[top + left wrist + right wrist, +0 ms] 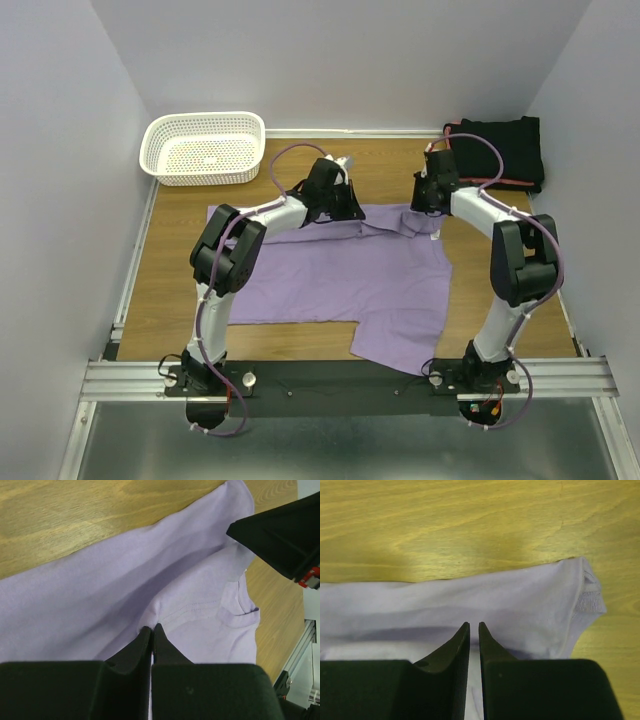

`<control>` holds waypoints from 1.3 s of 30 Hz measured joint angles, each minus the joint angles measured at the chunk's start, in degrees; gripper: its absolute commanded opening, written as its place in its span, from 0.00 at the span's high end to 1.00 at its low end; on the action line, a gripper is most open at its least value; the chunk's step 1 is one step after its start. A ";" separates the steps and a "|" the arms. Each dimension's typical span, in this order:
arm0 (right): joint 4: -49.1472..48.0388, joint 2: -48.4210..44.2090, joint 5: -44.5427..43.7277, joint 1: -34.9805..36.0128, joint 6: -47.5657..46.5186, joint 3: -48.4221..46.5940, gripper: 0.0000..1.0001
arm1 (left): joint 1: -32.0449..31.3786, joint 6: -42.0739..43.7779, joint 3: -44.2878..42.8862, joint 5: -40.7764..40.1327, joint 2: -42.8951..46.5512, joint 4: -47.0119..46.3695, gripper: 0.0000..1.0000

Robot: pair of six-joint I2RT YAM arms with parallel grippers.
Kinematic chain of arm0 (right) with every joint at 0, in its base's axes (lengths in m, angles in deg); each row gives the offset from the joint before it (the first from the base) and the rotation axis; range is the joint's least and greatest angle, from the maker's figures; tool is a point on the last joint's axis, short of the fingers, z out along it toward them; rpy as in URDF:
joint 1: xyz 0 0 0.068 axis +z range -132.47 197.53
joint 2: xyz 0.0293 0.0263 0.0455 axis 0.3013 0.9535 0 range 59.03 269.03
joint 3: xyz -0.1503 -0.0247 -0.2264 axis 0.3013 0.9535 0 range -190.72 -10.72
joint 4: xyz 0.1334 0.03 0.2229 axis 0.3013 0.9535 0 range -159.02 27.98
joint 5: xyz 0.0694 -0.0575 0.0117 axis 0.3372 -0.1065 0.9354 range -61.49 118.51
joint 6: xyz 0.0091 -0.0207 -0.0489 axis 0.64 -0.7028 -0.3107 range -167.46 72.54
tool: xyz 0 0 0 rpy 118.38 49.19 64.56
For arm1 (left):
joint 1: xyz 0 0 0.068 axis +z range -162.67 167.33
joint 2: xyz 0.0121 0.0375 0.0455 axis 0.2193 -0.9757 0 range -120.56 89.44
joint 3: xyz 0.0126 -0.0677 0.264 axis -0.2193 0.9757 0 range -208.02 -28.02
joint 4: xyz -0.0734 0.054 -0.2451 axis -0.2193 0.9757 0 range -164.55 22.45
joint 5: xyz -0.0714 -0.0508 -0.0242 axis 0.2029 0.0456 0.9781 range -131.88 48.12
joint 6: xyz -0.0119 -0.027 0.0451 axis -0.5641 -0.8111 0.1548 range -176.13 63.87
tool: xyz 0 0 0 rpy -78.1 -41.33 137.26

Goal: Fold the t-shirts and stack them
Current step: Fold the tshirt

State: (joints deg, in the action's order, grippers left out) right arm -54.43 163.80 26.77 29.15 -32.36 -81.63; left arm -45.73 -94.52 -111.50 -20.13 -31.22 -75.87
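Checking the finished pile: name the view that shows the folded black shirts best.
Top external: the folded black shirts lie in plain sight at the far right, coral-red edge showing. Both wrist views miss them; they look at the lavender shirt.

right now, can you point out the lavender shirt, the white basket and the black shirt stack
lavender shirt (340,275): top external view, middle of its flat body
white basket (207,177): top external view, its near wall
black shirt stack (515,145): top external view, top of the pile

overhead looks down; wrist views closely share the shirt (340,280).
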 measured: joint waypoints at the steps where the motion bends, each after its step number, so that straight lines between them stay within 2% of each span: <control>1: 0.00 0.70 -0.11 0.00 -0.20 -0.26 0.79 | 0.00 -0.07 0.15 0.02 0.00 0.02 0.94; 7: 0.22 0.59 0.26 -0.09 -0.63 1.27 0.70 | 0.00 -0.48 0.48 0.15 0.00 -0.42 0.94; 9: 0.31 -1.75 0.37 -0.09 -0.61 3.76 0.61 | 0.00 -0.57 0.48 0.37 0.00 -0.55 0.94; 14: 0.98 -12.28 -0.20 -0.09 0.11 9.64 0.52 | 0.00 -0.76 0.48 0.81 0.00 -0.79 0.94; 17: 0.66 -17.81 -0.39 -0.09 0.31 11.30 0.54 | 0.00 -0.92 0.48 0.96 0.00 -0.83 0.94; 23: -0.11 -22.27 5.05 -0.13 1.38 15.52 0.74 | 0.00 -1.07 0.48 1.07 0.00 -0.83 0.94; 30: 0.46 -20.22 12.37 0.48 2.95 22.38 0.79 | 0.00 -1.25 0.48 1.18 0.00 -0.83 0.94; 39: 0.00 -11.74 7.32 0.70 2.82 19.91 0.82 | 0.00 -1.33 0.61 1.31 0.00 -0.92 0.94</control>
State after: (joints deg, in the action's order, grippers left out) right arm -54.43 152.06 34.09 29.85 -29.54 -61.72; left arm -45.73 -95.85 -110.89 -18.81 -31.22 -76.79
